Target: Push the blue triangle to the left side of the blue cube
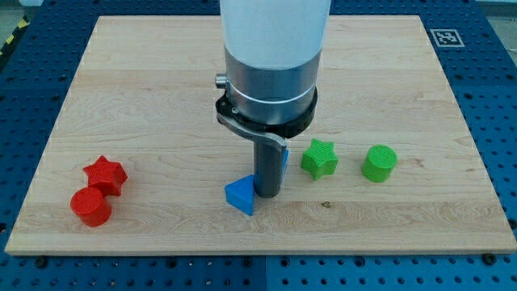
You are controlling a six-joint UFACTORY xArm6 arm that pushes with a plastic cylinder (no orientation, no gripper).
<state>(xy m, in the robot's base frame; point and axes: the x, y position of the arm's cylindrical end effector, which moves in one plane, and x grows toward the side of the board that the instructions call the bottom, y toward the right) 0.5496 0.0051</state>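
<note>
The blue triangle [240, 196] lies on the wooden board [161, 97] near the view's bottom centre. My tip [267, 192] touches the triangle's right side. The blue cube [284, 156] is mostly hidden behind the rod; only a thin blue sliver shows at the rod's right edge. The triangle sits lower left of that sliver.
A green star [319, 158] and a green cylinder [379, 163] stand to the right of the rod. A red star [106, 175] and a red cylinder [90, 206] sit at the lower left. The arm's white and grey body [271, 56] covers the board's upper middle.
</note>
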